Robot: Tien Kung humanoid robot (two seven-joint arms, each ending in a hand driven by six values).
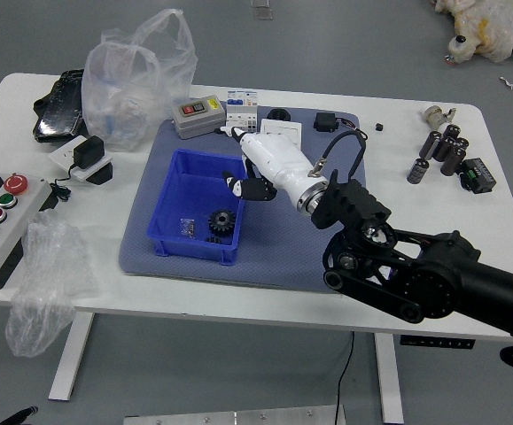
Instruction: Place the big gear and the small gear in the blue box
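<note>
On the white table (176, 297), the grey mat (283, 257) carries the job; the right arm (469, 274) reaches in from 4 o'clock; the blue box (192, 247) sits toward the mat's 9 o'clock; the right hand (272, 161), at the box's 2 o'clock rim, is wide, with nothing seen in its grip; the left hand (17, 416) rests at the view's 7 o'clock corner, its state impossible to tell; a dark toothed gear (221, 222) lies inside, at the box's 4 o'clock; a smaller dark piece (213, 239) at its 7 o'clock may be the small gear, though I can't be sure. The step looks like backing off after release; lift above the rim first, then draw toward 4 o'clock, so trailing fingertips neither hook the wall nor nudge the white module (281, 130) at 12 o'clock.
</note>
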